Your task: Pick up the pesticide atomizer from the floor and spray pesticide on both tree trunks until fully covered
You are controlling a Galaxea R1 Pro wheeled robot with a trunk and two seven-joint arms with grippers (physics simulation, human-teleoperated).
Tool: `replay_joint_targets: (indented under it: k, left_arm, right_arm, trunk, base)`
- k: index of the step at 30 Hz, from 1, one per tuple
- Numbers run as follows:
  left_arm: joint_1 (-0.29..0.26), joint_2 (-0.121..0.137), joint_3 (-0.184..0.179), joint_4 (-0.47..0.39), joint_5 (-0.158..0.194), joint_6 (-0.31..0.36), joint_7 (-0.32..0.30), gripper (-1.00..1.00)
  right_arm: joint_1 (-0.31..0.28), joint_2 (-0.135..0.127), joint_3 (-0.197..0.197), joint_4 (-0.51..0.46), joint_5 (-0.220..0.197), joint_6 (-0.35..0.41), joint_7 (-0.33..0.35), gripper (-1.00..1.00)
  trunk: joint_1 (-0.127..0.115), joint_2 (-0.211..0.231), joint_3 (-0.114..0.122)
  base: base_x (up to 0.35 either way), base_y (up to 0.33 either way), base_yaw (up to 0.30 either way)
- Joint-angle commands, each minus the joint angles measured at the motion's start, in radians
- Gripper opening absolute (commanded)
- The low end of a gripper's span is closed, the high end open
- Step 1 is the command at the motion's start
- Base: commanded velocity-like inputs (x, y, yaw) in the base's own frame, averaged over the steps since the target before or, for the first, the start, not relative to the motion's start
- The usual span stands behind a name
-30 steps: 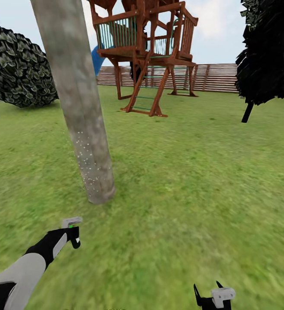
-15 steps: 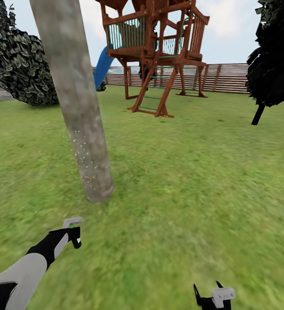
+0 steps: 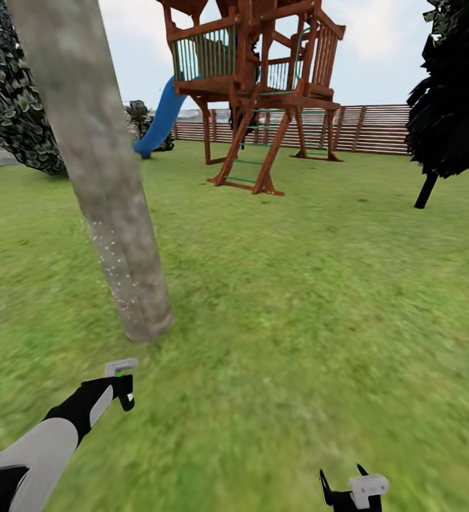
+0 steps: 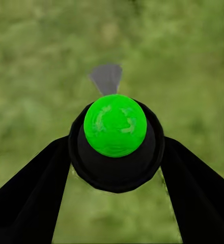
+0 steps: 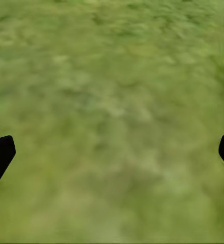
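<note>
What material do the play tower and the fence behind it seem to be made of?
Play tower: apparently wood with a reddish-brown stain, judging by its beams, railings and ladder. Fence: probably wood too, paler brown, built of horizontal slats. Being simulator renders, both are surface looks.

place: somebody's back garden, pretty clearly
ground: blurry green grass [image 3: 298, 299] all over
boundary: brown slat fence [image 3: 376, 128] along the back
kid stuff: wooden play tower [image 3: 252, 85] with a blue slide [image 3: 160, 117]
greenery: 1 thick tree trunk [image 3: 106, 206] up close, dark foliage [image 3: 21, 107] behind it
</note>
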Motion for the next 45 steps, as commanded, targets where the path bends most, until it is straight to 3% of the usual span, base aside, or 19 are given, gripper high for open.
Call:
replay_joint_targets:
  k: [1,21,27,35,45]
  left_arm:
    - [0.000,0.000,0.000,0.000,0.000,0.000,-0.001,-1.00]
    - [0.000,0.004,0.002,0.001,0.001,0.002,0.002,-1.00]
    - [0.000,-0.001,-0.001,0.001,0.010,-0.001,0.124,-1.00]
    - [0.000,-0.004,-0.001,0.001,0.014,0.003,0.125,-1.00]
    - [0.000,-0.004,-0.001,0.001,0.014,0.003,0.127,-1.00]
  right_arm:
    - [0.000,0.000,0.000,0.000,0.000,0.000,0.000,1.00]
    - [0.000,0.000,0.000,0.000,0.000,0.000,0.000,1.00]
    - [0.000,0.000,0.000,0.000,0.000,0.000,0.000,1.00]
    - [0.000,0.000,0.000,0.001,0.000,0.000,0.000,1.00]
    - [0.000,0.000,0.000,-0.001,0.001,0.000,0.000,1.00]
  trunk:
    - [0.000,0.000,0.000]
    - [0.000,0.000,0.000]
    - [0.000,0.000,0.000]
    - [0.000,0.000,0.000]
    - [0.000,0.000,0.000]
  base:
    - [0.175,-0.249,0.000]
    - [0.193,-0.231,0.163]
    - [0.198,-0.213,0.112]
    - [0.168,-0.232,0.261]
    - [0.179,-0.233,0.018]
